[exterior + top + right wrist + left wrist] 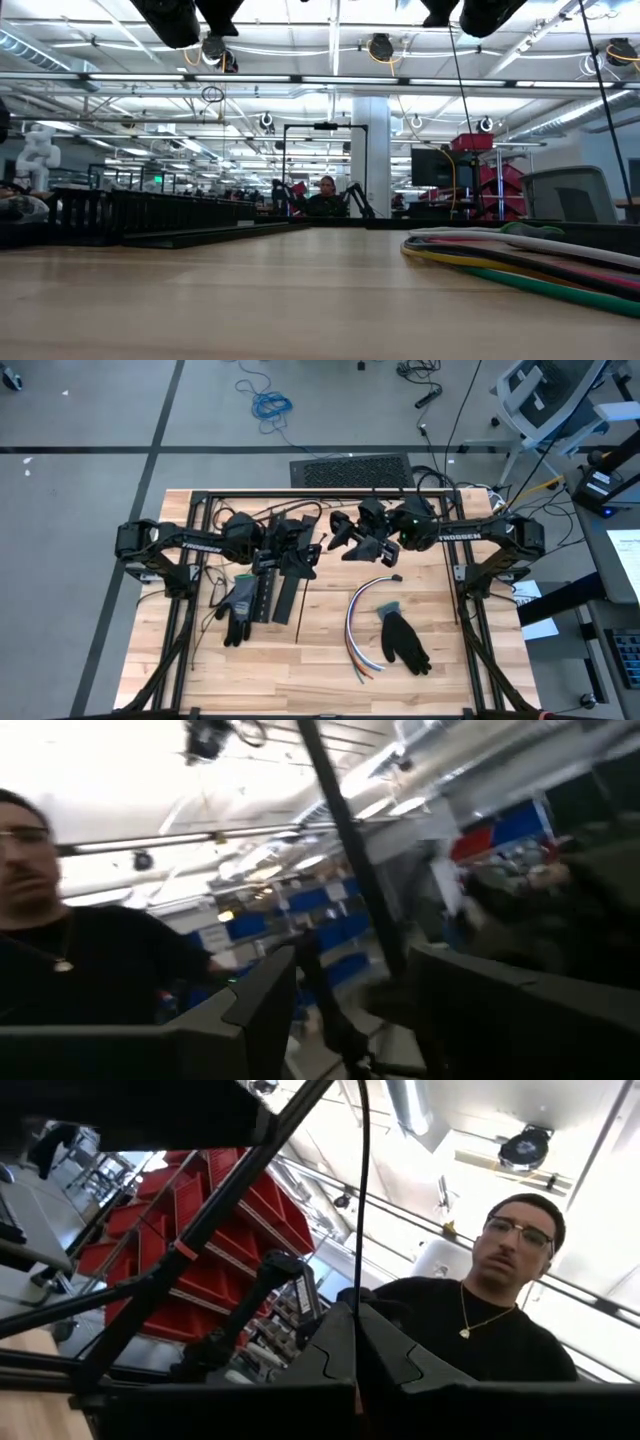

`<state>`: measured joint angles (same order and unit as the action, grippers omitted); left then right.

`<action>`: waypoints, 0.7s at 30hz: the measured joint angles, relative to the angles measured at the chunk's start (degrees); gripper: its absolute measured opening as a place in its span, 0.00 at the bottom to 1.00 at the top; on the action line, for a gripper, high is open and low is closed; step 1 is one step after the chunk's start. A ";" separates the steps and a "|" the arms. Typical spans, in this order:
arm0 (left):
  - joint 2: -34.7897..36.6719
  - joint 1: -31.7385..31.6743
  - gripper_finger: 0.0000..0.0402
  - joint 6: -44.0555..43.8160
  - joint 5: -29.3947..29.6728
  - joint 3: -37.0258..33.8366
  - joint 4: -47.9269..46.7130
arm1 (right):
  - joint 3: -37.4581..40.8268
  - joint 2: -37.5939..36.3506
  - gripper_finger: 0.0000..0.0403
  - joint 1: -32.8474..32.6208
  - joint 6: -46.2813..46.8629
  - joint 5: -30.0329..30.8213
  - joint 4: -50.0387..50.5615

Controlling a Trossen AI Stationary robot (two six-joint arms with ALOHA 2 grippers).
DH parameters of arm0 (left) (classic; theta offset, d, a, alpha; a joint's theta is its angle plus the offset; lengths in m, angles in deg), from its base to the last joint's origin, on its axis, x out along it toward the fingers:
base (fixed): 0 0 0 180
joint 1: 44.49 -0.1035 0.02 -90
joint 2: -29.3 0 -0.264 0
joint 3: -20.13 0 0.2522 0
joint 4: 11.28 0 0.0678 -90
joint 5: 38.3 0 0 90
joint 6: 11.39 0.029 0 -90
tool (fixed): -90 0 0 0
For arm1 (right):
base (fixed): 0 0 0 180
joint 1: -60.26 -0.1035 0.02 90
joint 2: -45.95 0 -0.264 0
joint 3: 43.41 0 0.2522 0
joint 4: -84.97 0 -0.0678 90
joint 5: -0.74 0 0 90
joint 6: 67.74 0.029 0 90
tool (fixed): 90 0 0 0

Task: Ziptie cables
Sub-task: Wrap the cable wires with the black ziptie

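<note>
The cables (358, 622) curve loosely (white, grey, orange, probably blue); left gripper (356, 1342) pinched on a zip tie, right gripper (355, 982) parted, empty.

The left gripper (356, 1342) points up with its fingers pressed together, a person in a black shirt (480, 1342) beyond it, red bins (205, 1245) stacked behind a black frame bar (215, 1215)

The cables (520, 262) run off the low view's edge, perhaps overlapping beyond.
</note>
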<state>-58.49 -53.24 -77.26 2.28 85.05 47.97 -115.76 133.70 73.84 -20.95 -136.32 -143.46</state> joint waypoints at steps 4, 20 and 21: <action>0.00 0.93 0.00 -0.89 0.21 0.00 -0.05 | 0.00 0.00 0.46 3.16 -3.54 0.46 6.76; -7.68 0.84 0.00 1.57 -4.04 9.33 -5.64 | 0.02 -0.09 0.46 2.89 -6.55 0.00 8.02; -7.74 0.72 0.00 1.07 -4.88 9.63 -5.66 | 0.02 -0.09 0.46 2.94 -6.10 -0.33 7.29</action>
<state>-66.23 -52.52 -76.19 -2.60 94.68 42.31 -115.73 133.61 76.77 -27.04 -136.65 -136.18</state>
